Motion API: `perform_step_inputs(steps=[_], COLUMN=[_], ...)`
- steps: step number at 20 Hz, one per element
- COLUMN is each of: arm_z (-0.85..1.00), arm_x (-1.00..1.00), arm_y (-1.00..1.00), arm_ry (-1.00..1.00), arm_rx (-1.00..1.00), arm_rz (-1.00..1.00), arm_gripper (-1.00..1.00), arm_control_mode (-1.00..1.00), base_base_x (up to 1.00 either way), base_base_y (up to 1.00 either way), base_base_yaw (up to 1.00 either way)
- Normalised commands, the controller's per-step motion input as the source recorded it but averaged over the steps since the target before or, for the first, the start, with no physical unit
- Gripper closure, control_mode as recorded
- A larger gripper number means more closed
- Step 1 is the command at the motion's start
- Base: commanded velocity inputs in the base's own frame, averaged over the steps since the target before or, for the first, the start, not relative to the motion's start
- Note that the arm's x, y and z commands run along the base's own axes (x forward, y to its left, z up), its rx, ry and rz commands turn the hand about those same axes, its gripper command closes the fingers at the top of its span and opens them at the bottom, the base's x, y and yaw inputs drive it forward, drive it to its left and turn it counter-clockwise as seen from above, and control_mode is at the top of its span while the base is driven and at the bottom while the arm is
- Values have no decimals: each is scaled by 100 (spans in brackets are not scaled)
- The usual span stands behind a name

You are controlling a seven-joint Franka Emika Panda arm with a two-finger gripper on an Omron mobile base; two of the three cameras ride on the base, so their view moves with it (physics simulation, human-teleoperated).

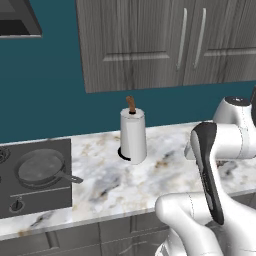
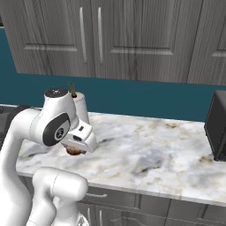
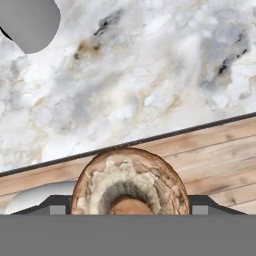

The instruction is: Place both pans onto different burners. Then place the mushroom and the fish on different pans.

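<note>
The gripper [image 2: 75,150] holds the mushroom [image 3: 131,182] above the marble counter [image 2: 145,145] — one pan [image 1: 41,167] sits on a burner at 9 o'clock

One pan [image 1: 40,167], one mushroom [image 3: 131,182], one paper towel roll [image 1: 133,136], one knob [image 1: 17,204].

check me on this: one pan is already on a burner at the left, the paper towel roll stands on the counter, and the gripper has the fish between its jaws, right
Not quite. It is the mushroom at the gripper, not the fish; the hand view shows its brown cap and pale gills. The pan does sit on a burner, and the paper towel roll stands on the counter.
</note>
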Motion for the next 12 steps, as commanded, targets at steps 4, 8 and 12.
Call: perform_step_inputs(steps=[4, 8, 12], arm_z=[3, 0, 0], arm_x=[0, 0, 0], arm_y=[0, 0, 0], arm_ry=[0, 0, 0], arm_rx=[0, 0, 0], arm_rz=[0, 0, 0], arm_gripper=[100, 100, 100], arm_control_mode=[100, 100, 100], base_base_x=[0, -18, -23], base_base_y=[0, 18, 60], base_base_yaw=[0, 0, 0])
